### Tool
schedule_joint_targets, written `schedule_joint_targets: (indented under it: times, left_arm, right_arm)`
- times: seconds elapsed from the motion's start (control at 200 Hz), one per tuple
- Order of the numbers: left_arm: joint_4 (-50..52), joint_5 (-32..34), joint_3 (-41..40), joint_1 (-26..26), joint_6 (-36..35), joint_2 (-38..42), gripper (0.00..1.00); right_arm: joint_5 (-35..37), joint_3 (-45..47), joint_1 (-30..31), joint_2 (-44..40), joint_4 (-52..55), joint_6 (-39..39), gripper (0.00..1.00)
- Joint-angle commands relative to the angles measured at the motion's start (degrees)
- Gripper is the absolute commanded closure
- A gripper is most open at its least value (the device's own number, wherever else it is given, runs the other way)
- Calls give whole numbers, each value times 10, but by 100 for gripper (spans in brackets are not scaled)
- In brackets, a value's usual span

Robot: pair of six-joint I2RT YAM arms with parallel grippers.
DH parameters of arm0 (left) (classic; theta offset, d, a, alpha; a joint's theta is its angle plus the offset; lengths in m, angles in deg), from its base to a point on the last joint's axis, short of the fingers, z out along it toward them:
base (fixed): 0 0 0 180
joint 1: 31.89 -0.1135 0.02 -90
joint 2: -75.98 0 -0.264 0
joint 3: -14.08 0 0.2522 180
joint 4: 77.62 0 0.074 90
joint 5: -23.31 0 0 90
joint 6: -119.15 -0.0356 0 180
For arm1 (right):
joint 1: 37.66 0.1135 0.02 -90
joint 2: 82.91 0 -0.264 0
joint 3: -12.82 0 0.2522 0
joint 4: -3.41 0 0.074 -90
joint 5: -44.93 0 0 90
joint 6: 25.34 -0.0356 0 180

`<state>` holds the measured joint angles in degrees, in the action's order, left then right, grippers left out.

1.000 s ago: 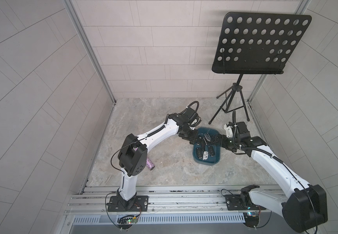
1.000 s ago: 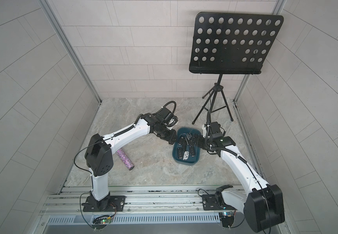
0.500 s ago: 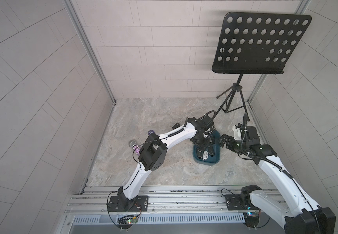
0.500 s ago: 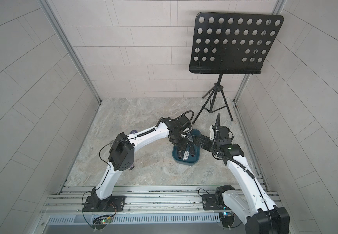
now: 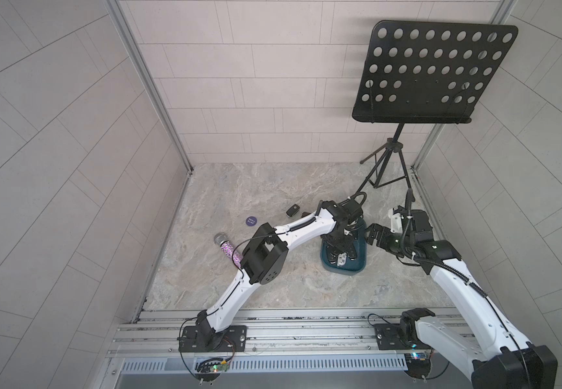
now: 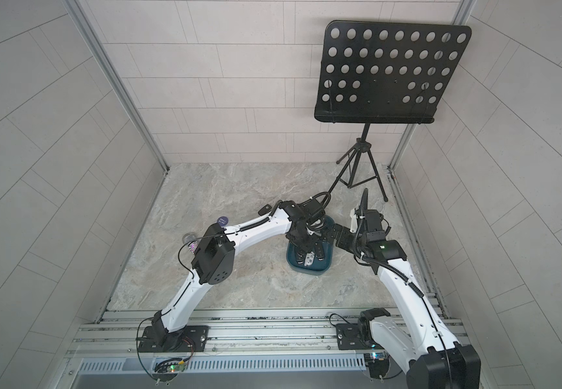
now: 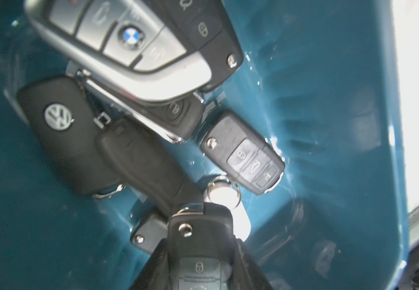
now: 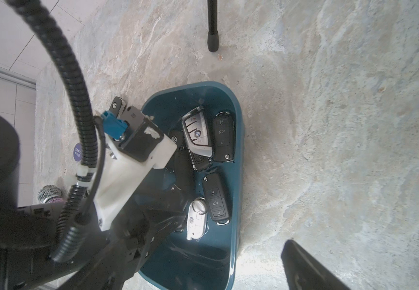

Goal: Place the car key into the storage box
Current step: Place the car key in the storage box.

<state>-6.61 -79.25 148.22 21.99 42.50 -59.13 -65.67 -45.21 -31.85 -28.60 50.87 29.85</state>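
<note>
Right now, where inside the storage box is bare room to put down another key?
Storage box: bare floor between the white key and the wall toward the robot's base, and between the BMW key and the far wall. The middle is crowded with fobs.

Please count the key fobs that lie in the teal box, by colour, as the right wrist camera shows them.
Silver key fobs: 2
Black key fobs: 5
Total: 7, without the held fob in the left gripper.
</note>
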Motion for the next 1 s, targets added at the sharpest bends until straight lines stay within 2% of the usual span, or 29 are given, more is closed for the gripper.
schedule_joint_targets:
  times: [0.0, 0.245, 0.465, 0.786, 0.996]
  left_arm:
    - [26, 15, 22, 3, -12, -18, 66]
    - [38, 17, 47, 3, -12, -44, 64]
    - [41, 19, 47, 3, -11, -38, 50]
    - [41, 41, 47, 1, 4, 13, 40]
    - [27, 33, 37, -32, 29, 64, 38]
  right_arm:
    - [2, 4, -4, -3, 8, -4, 0]
    - [1, 6, -9, -6, 8, -4, 0]
    - [-3, 6, -13, -7, 9, -3, 0]
    - [-27, 4, -13, 0, -5, -6, 0]
    - [-39, 0, -13, 16, -35, -16, 0]
